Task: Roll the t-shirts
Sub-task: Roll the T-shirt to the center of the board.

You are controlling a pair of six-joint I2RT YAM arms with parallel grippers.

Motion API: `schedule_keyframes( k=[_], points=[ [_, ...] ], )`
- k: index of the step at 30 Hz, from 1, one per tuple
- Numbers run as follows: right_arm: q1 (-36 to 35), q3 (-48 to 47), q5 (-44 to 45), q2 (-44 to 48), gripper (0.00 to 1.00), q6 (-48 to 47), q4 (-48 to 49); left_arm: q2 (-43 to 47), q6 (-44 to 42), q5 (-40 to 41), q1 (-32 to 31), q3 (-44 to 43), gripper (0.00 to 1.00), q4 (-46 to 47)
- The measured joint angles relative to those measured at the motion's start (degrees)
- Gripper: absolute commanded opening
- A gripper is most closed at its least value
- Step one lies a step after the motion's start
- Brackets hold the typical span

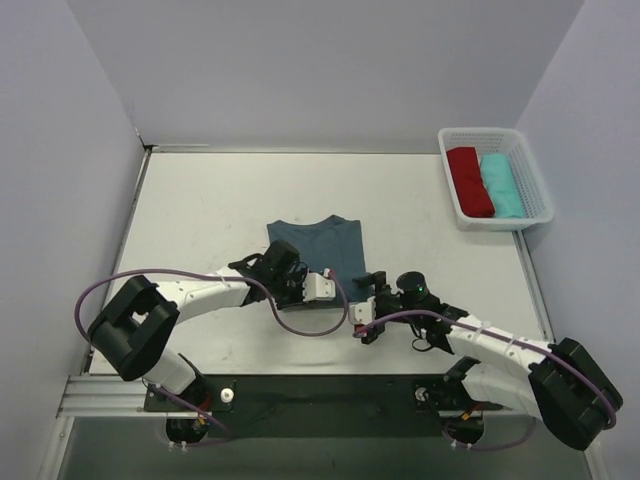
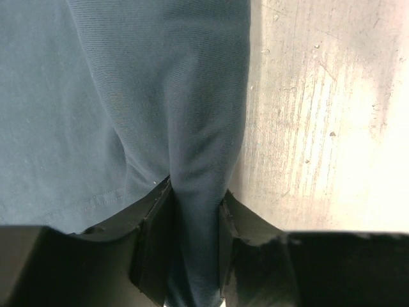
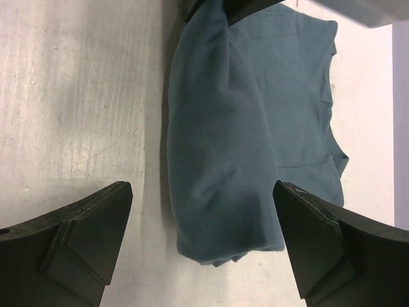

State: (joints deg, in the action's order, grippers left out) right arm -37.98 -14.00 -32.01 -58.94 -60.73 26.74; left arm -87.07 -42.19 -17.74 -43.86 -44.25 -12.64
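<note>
t-shirt slate-blue, near end rolled | L jaws clamped on it | R jaws apart

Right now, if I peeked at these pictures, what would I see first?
First, the grey-blue t-shirt in the middle of the table, its near edge bunched into a fat fold. The left gripper pinches that cloth, and the right gripper is open, facing the fold. At the far right, a white basket holds a red roll and a teal roll.
</note>
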Motion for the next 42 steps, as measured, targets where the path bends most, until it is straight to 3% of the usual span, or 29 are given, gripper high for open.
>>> schedule_keyframes(
  k=[6, 10, 13, 14, 17, 24, 30, 33, 35, 42],
  points=[
    [0.02, 1.25, -0.70, -9.55, 0.99, -2.71, 7.50, -0.02, 0.04, -1.62, 0.48, -0.81, 0.19, -1.42],
    [0.00, 1.18, -0.35, -15.61, 0.94, -4.13, 17.09, -0.02, 0.13, -3.30, 0.59, -1.44, 0.18, -3.26],
    [0.00, 1.07, 0.17, -19.58, 0.82, -4.94, 23.23, -0.02, 0.11, -4.63, 0.85, -1.97, 0.17, -4.76],
    [0.00, 1.03, 0.33, -20.65, 0.72, -5.20, 24.79, -0.02, 0.11, -5.05, 0.94, -2.03, 0.16, -5.09],
    [0.07, 0.57, 0.79, -21.99, 0.57, -6.14, 25.00, 0.04, 0.09, -6.25, 1.60, -2.27, 0.16, -5.84],
    [1.31, -2.62, 0.46, -18.51, 0.50, -7.34, 12.74, 0.37, 0.66, -10.05, 4.63, -3.43, 0.16, -7.91],
    [1.29, -6.64, -1.05, -17.18, 0.15, -6.84, 0.50, 0.37, 0.87, -12.26, 5.31, -4.24, 0.13, -9.97],
    [2.38, -12.61, -2.82, -17.18, 0.07, -4.26, -8.63, 0.39, 0.85, -13.20, 5.51, -5.01, 0.06, -11.85],
    [3.54, -17.07, -4.70, -17.18, 0.06, -2.86, -15.02, 0.39, 0.96, -14.29, 5.77, -5.84, 0.01, -13.44],
    [6.05, -25.66, -10.45, -17.40, 0.06, -1.05, -34.88, -0.94, 2.73, -20.39, 7.85, -11.61, 0.00, -20.22]
  ],
)
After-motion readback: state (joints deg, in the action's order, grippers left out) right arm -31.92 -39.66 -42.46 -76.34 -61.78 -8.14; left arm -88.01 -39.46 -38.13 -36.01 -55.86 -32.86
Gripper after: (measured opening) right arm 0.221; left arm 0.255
